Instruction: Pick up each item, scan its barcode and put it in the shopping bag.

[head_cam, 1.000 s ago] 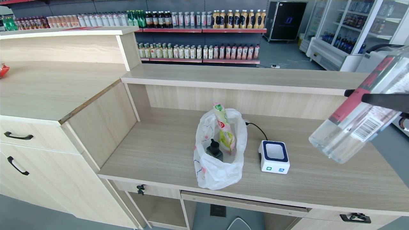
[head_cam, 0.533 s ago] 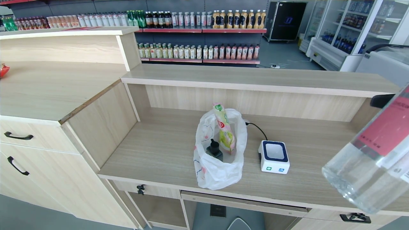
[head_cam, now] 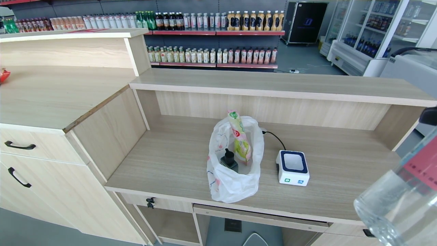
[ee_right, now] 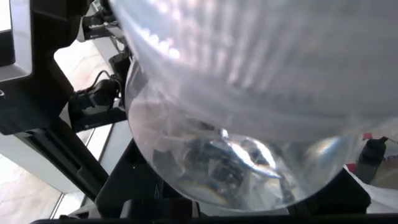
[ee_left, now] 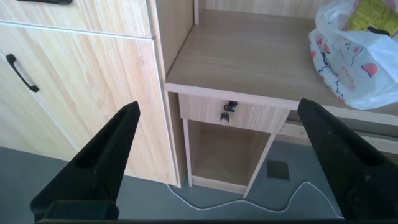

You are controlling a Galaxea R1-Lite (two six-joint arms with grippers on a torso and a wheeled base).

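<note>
Right fingers (head_cam: 430,116) clamp a clear, red-labelled plastic bottle (head_cam: 403,205) off the worktop's (head_cam: 177,160) front right corner, well apart from the white box scanner (head_cam: 293,167); left fingers (ee_left: 106,162) apart.

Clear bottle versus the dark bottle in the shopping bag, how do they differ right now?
The clear bottle is see-through with a red label; the dark bottle is opaque black. The clear bottle is tilted in the air, outside the shopping bag; the dark bottle stands upright inside it. Shared: both are bottles.
</note>
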